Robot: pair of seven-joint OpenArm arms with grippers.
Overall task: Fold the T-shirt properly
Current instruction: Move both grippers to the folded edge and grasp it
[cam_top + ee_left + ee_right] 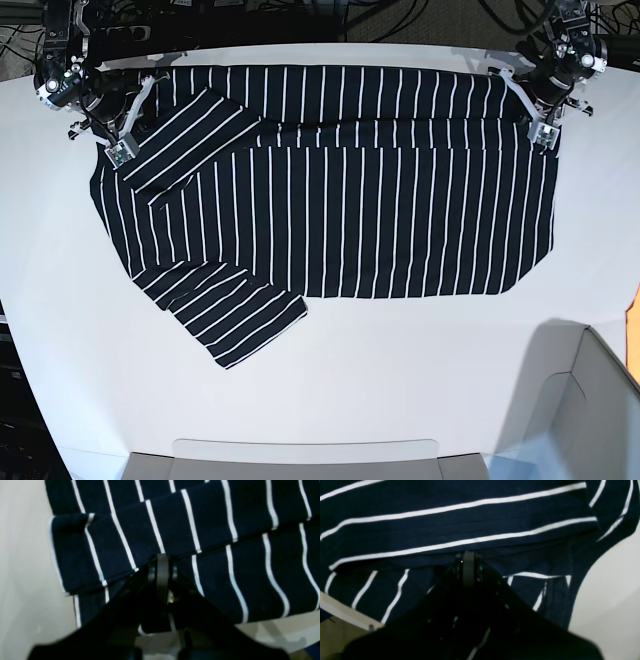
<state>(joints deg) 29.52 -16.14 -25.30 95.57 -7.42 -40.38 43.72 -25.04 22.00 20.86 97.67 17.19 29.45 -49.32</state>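
1. Navy cloth with thin white stripes: the T-shirt [330,200] lies spread across the white table [400,380], its far long edge turned over into a narrow band [175,522], one sleeve [185,135] laid onto the body near the collar end and the other sleeve [230,315] sticking out at the near side.
2. The left gripper [162,562] has its jaws pressed together on the fold's hem at the bottom end; the right gripper [468,565] pinches the shirt's edge by the shoulder.
3. Likely fault: both pinches look shallow, so either could slip free as the edge is drawn over, leaving a crooked fold.
4. Uneven travel of the two arms would probably skew the stripes and bunch the middle.
5. The loose near sleeve may drag and end up trapped or poking out.
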